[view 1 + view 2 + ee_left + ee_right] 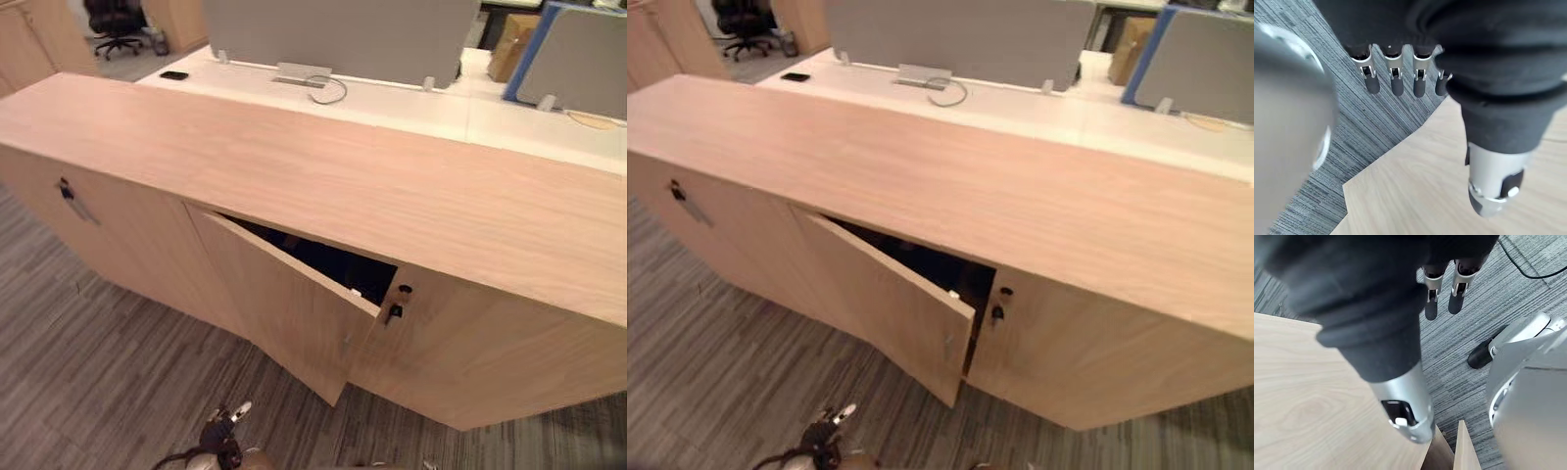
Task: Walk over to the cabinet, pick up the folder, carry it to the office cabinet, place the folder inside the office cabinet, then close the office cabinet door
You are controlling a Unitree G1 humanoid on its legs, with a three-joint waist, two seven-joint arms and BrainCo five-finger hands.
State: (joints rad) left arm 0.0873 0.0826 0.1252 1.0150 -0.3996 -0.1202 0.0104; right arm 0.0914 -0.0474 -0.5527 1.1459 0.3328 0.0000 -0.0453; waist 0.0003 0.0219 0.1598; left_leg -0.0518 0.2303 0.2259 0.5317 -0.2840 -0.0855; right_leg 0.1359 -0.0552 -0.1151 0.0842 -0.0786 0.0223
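Left wrist view: the left robot hand (1397,81) hangs with its fingers straight and apart from the thumb. It holds nothing, above the grey striped floor (1366,122) and a pale wood panel (1449,186) that is probably the door. The right robot hand (1457,293) is also slack and empty, beside a wood surface (1298,396).

From the head camera, the long wooden cabinet (323,166) has one door (284,304) ajar, swung out over the floor with a dark gap (333,262) behind it. A key (393,313) sits in the lock of the next panel.

With both hands empty and the door part open, the carrying seems finished and the folder is most likely already inside. Closing the door looks like the one step left.

I cannot tell where the folder actually is, because the gap is too dark to read. A small pale speck at the door's top corner could be its edge or just the latch. The door's hinge side and the cabinet's lower shelves are hidden. A white desk (411,103) lies behind the cabinet.
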